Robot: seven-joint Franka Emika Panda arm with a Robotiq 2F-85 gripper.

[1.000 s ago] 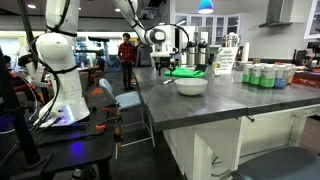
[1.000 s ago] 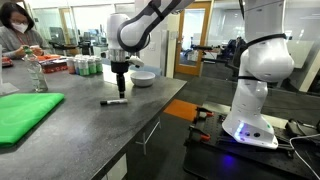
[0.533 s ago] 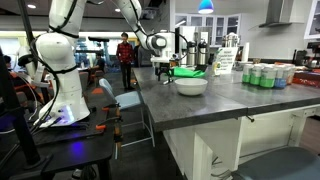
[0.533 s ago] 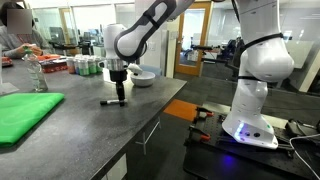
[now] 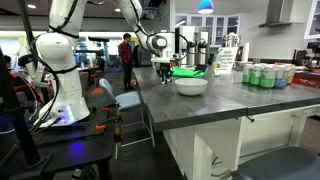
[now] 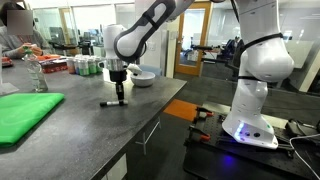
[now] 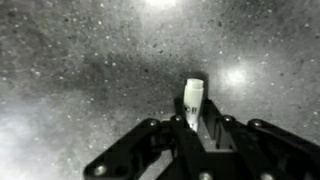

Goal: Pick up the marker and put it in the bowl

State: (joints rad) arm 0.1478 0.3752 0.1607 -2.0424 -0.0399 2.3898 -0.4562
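Observation:
The marker (image 6: 111, 102) lies flat on the grey speckled counter (image 6: 90, 125), with its black end sticking out to the left of the fingers. My gripper (image 6: 120, 98) stands straight down on it. In the wrist view the marker's white end (image 7: 193, 103) pokes out from between the two black fingers, and the gripper (image 7: 200, 126) is closing on it. The white bowl (image 6: 144, 77) sits on the counter a short way beyond the gripper; it also shows in an exterior view as the bowl (image 5: 191, 86), with the gripper (image 5: 166, 78) to its left.
A flat bright-green item (image 6: 25, 115) lies near the counter's front. Several cans (image 6: 85, 66) and a plastic bottle (image 6: 38, 75) stand at the back. A person (image 6: 14, 30) sits at the far side. The counter edge (image 6: 150, 118) runs close beside the gripper.
The gripper came down over the marker and its fingers began to close from wide open onto it. The marker and bowl have stayed in place.

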